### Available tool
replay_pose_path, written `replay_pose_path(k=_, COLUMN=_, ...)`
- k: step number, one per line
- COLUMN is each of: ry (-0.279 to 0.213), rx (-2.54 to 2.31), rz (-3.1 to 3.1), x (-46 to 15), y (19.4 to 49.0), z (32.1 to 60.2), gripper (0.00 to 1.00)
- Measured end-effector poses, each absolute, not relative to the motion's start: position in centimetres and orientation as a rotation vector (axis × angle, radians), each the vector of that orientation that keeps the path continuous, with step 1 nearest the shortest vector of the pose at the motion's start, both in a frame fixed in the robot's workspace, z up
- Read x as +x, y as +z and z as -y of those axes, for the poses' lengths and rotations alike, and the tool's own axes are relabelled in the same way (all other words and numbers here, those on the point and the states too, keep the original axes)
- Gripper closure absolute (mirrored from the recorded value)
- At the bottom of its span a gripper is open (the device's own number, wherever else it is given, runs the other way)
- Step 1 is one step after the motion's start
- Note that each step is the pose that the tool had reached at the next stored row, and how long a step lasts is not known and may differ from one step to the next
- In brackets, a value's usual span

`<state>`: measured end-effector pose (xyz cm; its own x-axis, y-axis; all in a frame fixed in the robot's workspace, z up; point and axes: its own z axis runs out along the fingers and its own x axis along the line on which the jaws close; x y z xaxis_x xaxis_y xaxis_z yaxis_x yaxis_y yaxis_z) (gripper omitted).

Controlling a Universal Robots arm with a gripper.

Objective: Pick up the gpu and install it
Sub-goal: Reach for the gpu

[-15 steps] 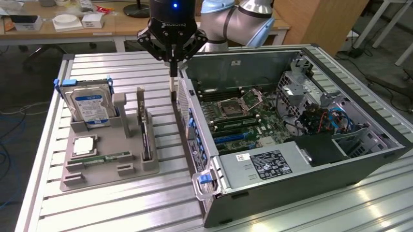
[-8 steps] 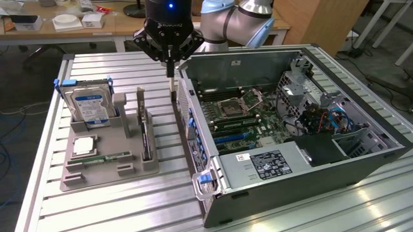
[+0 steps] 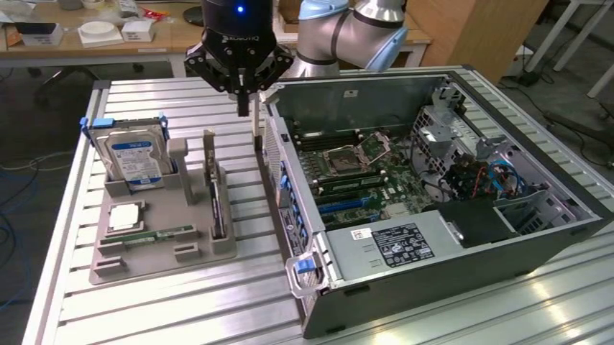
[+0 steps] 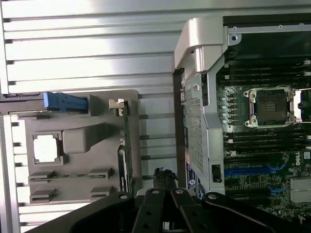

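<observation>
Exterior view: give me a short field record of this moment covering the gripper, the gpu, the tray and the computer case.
gripper: jaws shut, nothing visibly held, above the gap between tray and computer case
gpu: standing on edge in a slot of the tray, not held
tray: grey, on the slatted table; also holds an upright hard drive, a square silver chip and a green memory stick
computer case: on its side, open, motherboard exposed
task state: gpu not yet picked up
</observation>
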<state>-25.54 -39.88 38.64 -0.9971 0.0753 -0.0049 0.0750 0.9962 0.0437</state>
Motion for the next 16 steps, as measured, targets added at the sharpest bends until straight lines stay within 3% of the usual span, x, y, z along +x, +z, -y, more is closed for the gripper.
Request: replay_pose_path(k=16, ry=0.068, rx=0.118, rz=-3.136, x=-28.3, y=38.5, z=39.9, gripper=0.9)
